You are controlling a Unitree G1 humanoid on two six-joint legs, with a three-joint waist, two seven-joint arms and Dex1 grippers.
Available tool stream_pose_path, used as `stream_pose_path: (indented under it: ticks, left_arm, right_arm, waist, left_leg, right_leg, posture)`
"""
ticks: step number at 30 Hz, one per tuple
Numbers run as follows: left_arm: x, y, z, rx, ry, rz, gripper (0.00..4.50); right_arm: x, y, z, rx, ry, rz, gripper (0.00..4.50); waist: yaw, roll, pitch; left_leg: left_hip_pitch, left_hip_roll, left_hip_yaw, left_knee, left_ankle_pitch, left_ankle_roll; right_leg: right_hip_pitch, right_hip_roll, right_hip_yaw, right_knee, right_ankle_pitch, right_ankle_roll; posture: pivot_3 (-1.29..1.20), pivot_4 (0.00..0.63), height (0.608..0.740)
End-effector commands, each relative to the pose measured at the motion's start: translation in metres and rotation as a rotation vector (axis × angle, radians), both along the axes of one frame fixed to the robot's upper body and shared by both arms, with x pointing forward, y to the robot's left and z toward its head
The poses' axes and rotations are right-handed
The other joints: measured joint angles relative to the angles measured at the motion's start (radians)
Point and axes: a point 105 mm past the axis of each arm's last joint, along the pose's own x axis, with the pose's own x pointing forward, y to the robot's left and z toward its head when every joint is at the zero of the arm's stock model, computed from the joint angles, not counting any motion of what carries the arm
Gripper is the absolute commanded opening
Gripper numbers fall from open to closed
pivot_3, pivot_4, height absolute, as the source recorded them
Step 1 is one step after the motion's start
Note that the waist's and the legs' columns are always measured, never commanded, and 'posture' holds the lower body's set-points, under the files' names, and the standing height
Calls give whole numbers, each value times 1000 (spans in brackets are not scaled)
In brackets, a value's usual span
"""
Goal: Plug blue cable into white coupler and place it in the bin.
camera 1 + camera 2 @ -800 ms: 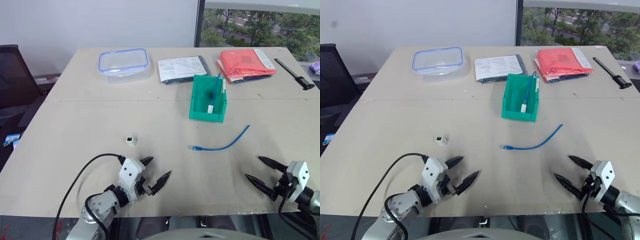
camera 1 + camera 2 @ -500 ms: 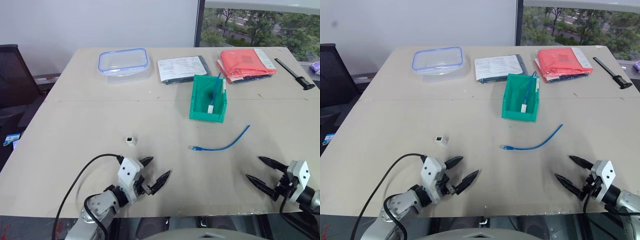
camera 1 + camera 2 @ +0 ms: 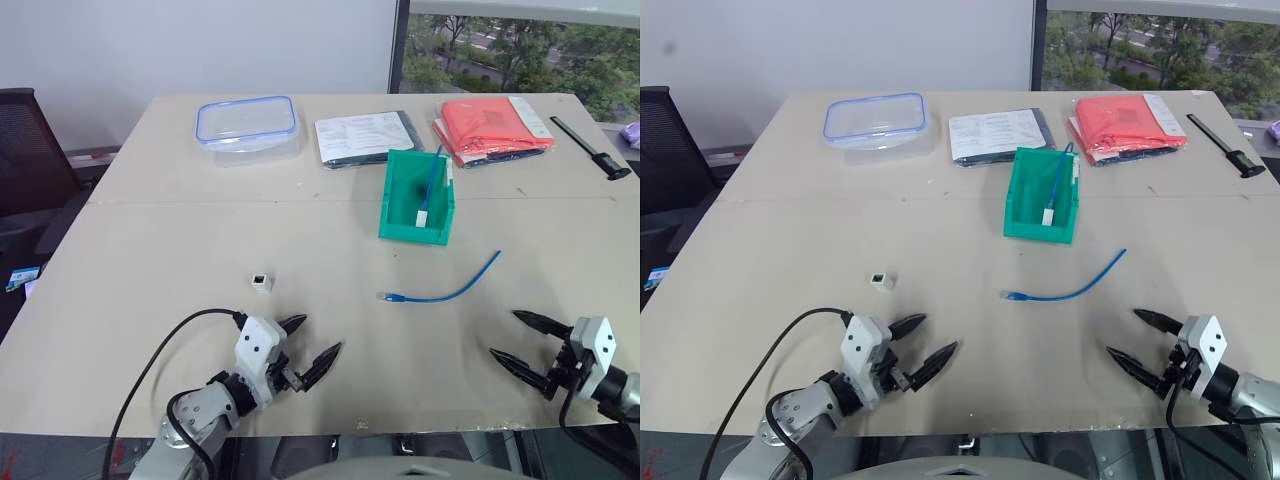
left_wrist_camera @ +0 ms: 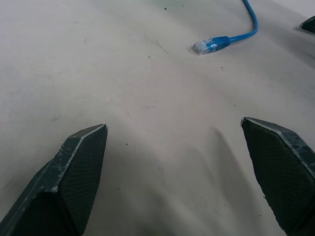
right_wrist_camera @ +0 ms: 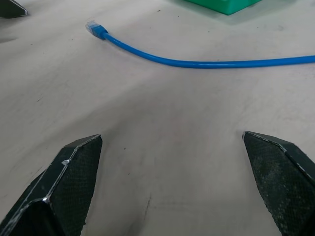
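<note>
Lying in a shallow curve right of the frame's centre, the blue cable (image 3: 444,291) rested on the table (image 3: 150,250), its clear plug end pointing left. The white coupler (image 3: 262,282) sat apart, left of centre. The bin (image 3: 402,205) stood above the cable — a second blue cable (image 3: 431,180) inside it. Both grippers — left gripper (image 3: 312,345) at lower left, right gripper (image 3: 520,342) at lower right — had fingers spread wide, empty.

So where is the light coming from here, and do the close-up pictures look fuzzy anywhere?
Left eye view: daylight from the window at the far right; soft, even light on the beige table. Left wrist view: the black fingers cast a faint soft shadow between them; the thin blue cable's clear plug looks slightly soft.
</note>
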Motion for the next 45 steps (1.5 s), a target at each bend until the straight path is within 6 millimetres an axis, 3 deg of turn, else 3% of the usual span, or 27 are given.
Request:
stream_pose_path:
  ticks: [1, 6, 12, 18, 24, 27, 33, 35, 40, 45]
  left_arm:
    - [-3, 0, 5, 4, -15, -10, 4452]
    - [-2, 0, 9, 47, -41, -43, 4452]
    - [5, -5, 37, 115, -120, -206, 4452]
    - [15, -4, 68, 208, -158, -390, 4452]
    - [19, 4, 85, 295, -144, -475, 4452]
    - [21, 8, 86, 319, -133, -483, 4500]
    - [27, 14, 85, 349, -135, -483, 4500]
    - [28, 14, 84, 354, -133, -488, 4500]
    - [29, 15, 81, 360, -132, -493, 4500]
    - [31, 13, 79, 365, -142, -503, 4500]
  right_arm:
    - [1, 1, 6, -10, -23, 23, 4500]
    - [8, 13, 15, -6, -56, 65, 4500]
    - [23, 61, 35, -24, -61, 237, 4500]
    - [49, 110, 30, -150, -87, 396, 4500]
    - [71, 131, 19, -240, -80, 463, 4500]
    - [76, 138, 15, -263, -76, 482, 3729]
    - [79, 146, 10, -288, -73, 492, 754]
    - [79, 146, 10, -292, -74, 491, 108]
    - [67, 153, 18, -268, -82, 579, 108]
    - [77, 164, 20, -282, -119, 591, 108]
  waist:
    - [0, 0, 0]
    - [-1, 0, 0]
    - [0, 0, 1]
    - [-1, -2, 2]
    - [-1, -4, 3]
    - [-2, -4, 3]
    - [-2, -4, 3]
    - [-3, -4, 3]
    - [-2, -4, 3]
    - [-5, -4, 3]
  left_leg:
    - [0, 0, 0, 0, 0, 0]
    - [0, 0, 0, 0, 0, 0]
    - [0, 1, 0, 0, 0, 0]
    - [-1, 0, 0, 1, 0, 0]
    - [-2, 0, -1, 0, 0, 0]
    - [-2, 0, -1, 0, 0, 0]
    - [0, 0, -1, 0, 0, 0]
    - [1, 1, 0, 1, 0, 0]
    - [1, 1, 0, 2, 0, 0]
    - [1, 2, 0, 0, 0, 0]
  right_leg:
    - [0, 0, 0, 0, 0, 0]
    - [0, 0, 0, 0, 0, 0]
    - [0, 1, -1, 0, 0, 0]
    - [0, 1, -2, -1, 1, -1]
    - [0, 2, -4, -2, 1, -1]
    - [0, 7, -4, -2, 1, 0]
    - [1, 7, -4, -1, 1, -1]
    - [2, 7, -4, 0, 1, -1]
    - [2, 6, -4, 0, 2, -2]
    - [1, 6, -4, 0, 2, -2]
  posture:
    - [0, 150, 737]
    - [0, 150, 737]
    - [0, 150, 737]
    - [0, 150, 737]
    - [0, 150, 737]
    - [0, 150, 737]
    - [0, 150, 737]
    - [0, 150, 737]
    - [0, 150, 737]
    - [0, 150, 737]
